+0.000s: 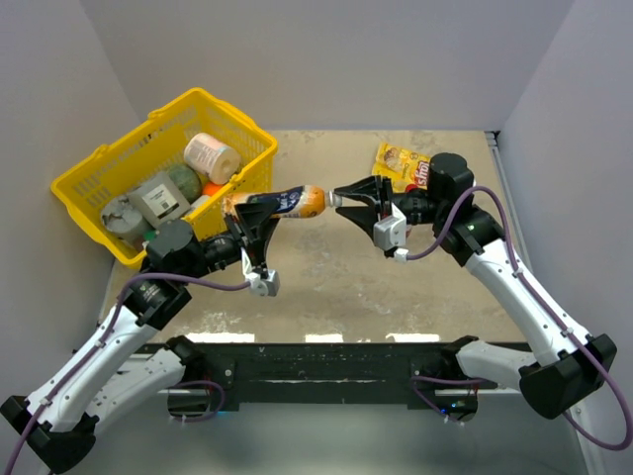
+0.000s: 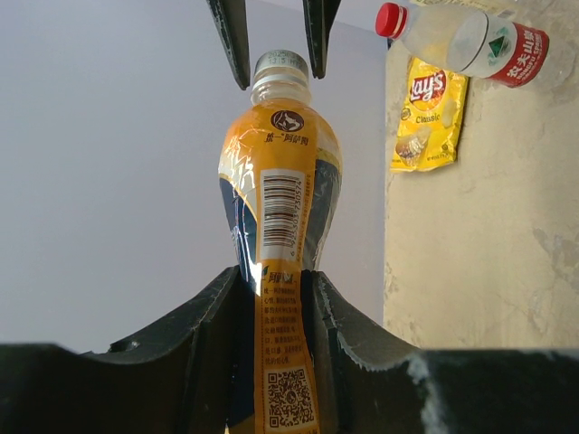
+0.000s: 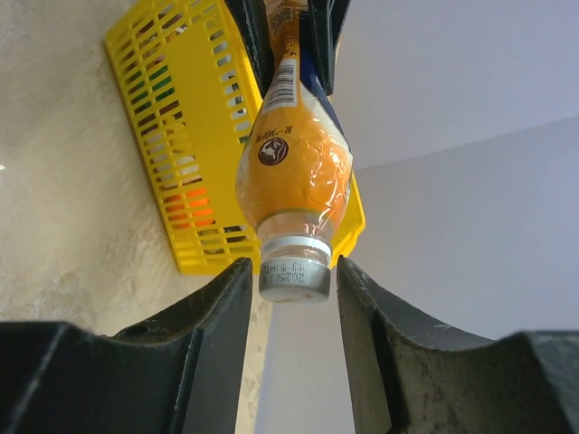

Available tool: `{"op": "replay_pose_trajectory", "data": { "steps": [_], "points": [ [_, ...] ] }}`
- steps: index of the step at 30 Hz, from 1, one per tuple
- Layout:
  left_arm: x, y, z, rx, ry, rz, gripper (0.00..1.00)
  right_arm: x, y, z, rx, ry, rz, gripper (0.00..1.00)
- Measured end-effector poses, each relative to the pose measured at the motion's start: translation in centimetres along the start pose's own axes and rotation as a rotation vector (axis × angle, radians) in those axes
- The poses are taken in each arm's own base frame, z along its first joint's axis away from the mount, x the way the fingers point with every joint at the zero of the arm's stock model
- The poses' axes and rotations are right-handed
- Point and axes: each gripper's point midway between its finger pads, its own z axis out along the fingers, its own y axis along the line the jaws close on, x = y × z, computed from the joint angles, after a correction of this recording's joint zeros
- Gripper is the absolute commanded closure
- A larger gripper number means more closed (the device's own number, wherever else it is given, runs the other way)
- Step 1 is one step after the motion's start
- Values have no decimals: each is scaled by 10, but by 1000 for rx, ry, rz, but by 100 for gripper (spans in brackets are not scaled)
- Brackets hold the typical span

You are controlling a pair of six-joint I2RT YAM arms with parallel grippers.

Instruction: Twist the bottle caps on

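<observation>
An orange drink bottle (image 1: 297, 202) hangs level above the table, and my left gripper (image 1: 247, 213) is shut on its lower body (image 2: 280, 181). Its grey-white cap (image 3: 294, 268) sits on the neck and points toward my right gripper (image 1: 348, 195). That gripper is open, one finger (image 3: 222, 307) on each side of the cap with narrow gaps showing. In the left wrist view the cap (image 2: 280, 63) lies between the right gripper's two dark fingertips (image 2: 231, 41). On the table lies a clear bottle (image 2: 470, 41) wearing a red cap (image 2: 389, 18).
A yellow basket (image 1: 104, 158) holding several containers stands at the back left. A yellow snack bag (image 1: 399, 163) lies at the back right beside the right arm. Grey walls close in the table on three sides.
</observation>
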Motion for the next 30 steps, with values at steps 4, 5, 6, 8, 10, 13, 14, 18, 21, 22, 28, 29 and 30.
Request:
{"op": "replay_pose_trajectory", "data": {
  "steps": [4, 5, 6, 8, 10, 13, 14, 18, 21, 22, 28, 29, 30],
  "points": [
    [-1, 2, -2, -6, -1, 1, 100, 3, -2, -1, 11, 18, 11, 57],
    [-1, 2, -2, -8, -2, 1, 100, 4, -3, -1, 13, 22, 13, 57],
    [-2, 2, -2, -9, -2, 0, 100, 4, -3, -1, 16, 24, 14, 58],
    [-2, 3, -2, -13, -3, -4, 100, 5, -5, -1, 21, 32, 19, 60],
    [-2, 3, -2, -13, -3, -5, 100, 6, -5, -2, 24, 37, 24, 62],
    [-2, 3, -2, -14, -4, -9, 100, 6, -5, -2, 24, 36, 25, 67],
    [-2, 3, -2, -14, -4, -10, 100, 5, -5, -2, 23, 34, 25, 69],
    [-3, 3, -2, -11, -8, 6, 100, 1, -4, -1, -13, 20, 35, 82],
    [-3, 6, -2, -33, -14, 73, 100, -4, -12, 0, -67, 5, 53, 100],
    [-3, 7, -2, -47, -14, 101, 100, -6, -14, 0, -85, 0, 62, 100],
    [3, 6, 4, -71, -7, 219, 100, -8, -7, -1, -184, -1, 130, 100],
    [6, 6, 7, -68, -3, 230, 100, -8, -3, -2, -203, 1, 144, 100],
    [8, 5, 10, -61, 0, 246, 100, -8, 1, -2, -223, 3, 163, 100]
  ]
}}
